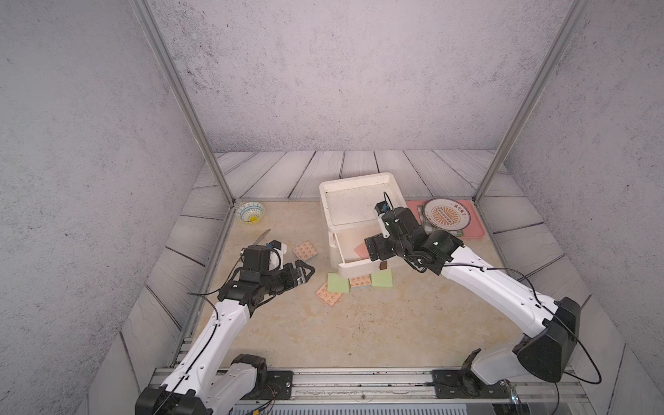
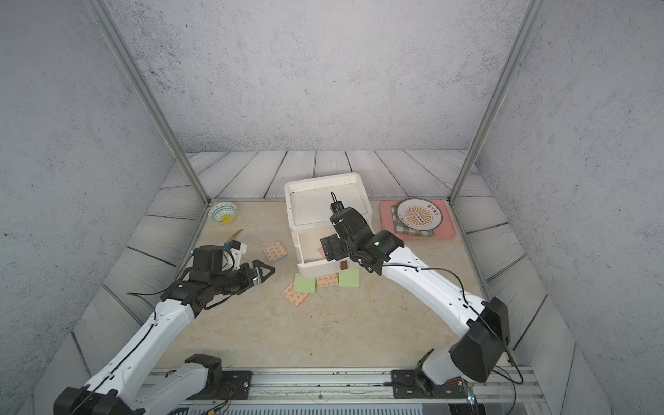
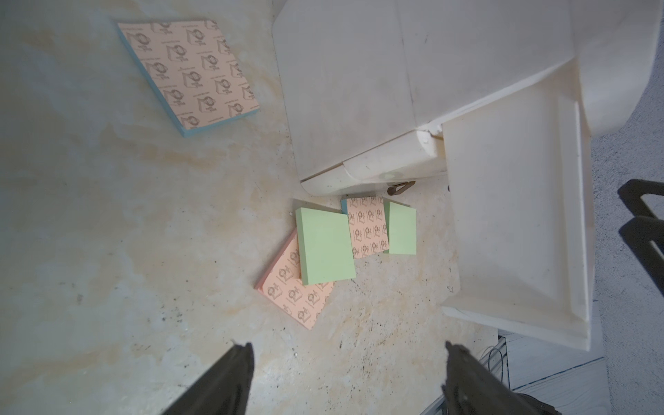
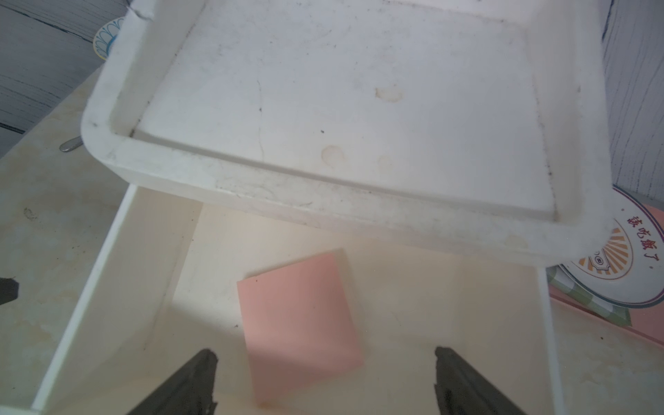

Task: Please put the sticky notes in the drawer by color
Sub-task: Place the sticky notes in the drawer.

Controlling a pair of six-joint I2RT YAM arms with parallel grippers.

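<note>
The plain pink square sticky pad [image 4: 301, 334] lies flat on the floor of the pulled-out top drawer [image 4: 118, 273] of the white plastic three-drawer chest [image 1: 359, 179]. The right gripper [image 4: 325, 355] hangs just above it, jaws spread wide and gripping nothing. The other five pads are out on the beige tabletop. Two light green pads [image 3: 325, 249] [image 3: 400, 228] flank an orange-patterned pad with pale blue edges [image 3: 368, 226], close against the foot of the chest. The nearer green one rests partly on a second orange-patterned pad [image 3: 294, 294]. A third [image 3: 188, 72] sits alone, well apart to the side. The left gripper [image 3: 348, 347] hovers near that cluster, its jaws apart and empty. I'd guess these pads weigh next to nothing and hold firm as blocks, though loose top leaves could lift or curl. They are thin, so I'd pinch across two opposite side edges, fingertips right down at the table. The overlapping green pad looks the easiest, since one edge rides up. A patterned bowl [image 1: 250, 212] and a pink tray [image 1: 474, 230] stand farther off.
</note>
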